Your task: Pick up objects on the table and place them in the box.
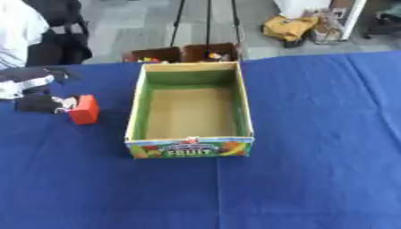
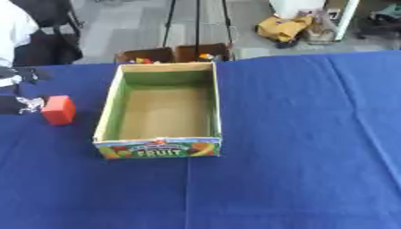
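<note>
Touching red block (image 1: 84, 109) | left hand (image 1: 37, 103) open against it | beside box (image 1: 190, 147)

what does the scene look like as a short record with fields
surface: blue cloth over the table
box: open cardboard box mid-table, "FRUIT" on its near wall, nothing inside
block: red block left of the box, outside it
left hand: left hand at the left edge, against the block; whether its fingers are curled cannot be made out
right hand: not in view
task state: block not yet in the box
</note>
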{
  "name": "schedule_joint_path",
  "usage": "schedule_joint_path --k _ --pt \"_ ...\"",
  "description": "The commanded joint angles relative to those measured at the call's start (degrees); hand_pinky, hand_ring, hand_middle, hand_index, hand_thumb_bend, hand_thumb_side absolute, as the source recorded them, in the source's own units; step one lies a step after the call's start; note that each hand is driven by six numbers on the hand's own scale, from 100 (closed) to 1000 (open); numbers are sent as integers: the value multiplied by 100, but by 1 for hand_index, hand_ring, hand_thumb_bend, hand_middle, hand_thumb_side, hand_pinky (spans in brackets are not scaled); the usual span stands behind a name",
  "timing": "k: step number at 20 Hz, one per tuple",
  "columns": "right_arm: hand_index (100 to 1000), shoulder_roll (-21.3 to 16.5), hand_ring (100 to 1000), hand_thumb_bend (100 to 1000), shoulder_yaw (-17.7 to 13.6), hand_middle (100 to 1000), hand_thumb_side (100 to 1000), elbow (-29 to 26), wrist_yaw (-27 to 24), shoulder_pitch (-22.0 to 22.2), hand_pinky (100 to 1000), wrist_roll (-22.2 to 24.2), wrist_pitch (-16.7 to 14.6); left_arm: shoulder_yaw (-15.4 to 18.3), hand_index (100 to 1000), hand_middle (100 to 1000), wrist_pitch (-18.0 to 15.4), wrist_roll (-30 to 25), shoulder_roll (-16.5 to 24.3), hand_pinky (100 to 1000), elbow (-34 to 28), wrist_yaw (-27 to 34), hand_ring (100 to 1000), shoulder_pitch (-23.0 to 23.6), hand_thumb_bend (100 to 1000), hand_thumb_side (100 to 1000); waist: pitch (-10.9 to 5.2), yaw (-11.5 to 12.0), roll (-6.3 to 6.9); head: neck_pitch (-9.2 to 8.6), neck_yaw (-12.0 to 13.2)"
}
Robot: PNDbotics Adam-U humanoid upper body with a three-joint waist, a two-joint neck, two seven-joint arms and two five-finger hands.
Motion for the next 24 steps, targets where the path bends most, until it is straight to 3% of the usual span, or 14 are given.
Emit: schedule_joint_path --k 1,8,14,24 --pt "780 -139 747 100 -1 583 1000 -115 -38 -83 645 41 -14 107 1000 1000 -131 -177 76 804 142 -276 973 -195 257 851 12 -12 59 -87 43" --pt "776 -146 745 100 13 579 1000 -115 -84 -107 644 80 -27 262 1000 1000 -241 -300 37 818 399 -728 985 -367 216 771 103 -46 46 -155 80" --pt "769 -165 741 100 15 572 1000 -115 -104 -88 643 112 -32 367 1000 1000 -292 -206 214 886 278 -876 1000 -632 248 767 142 -52 56 -170 100" --pt "758 -195 740 100 32 564 1000 -115 -127 -109 643 147 -5 440 1000 1000 -570 -676 197 903 408 -664 1000 -842 317 807 224 -114 129 -255 184"
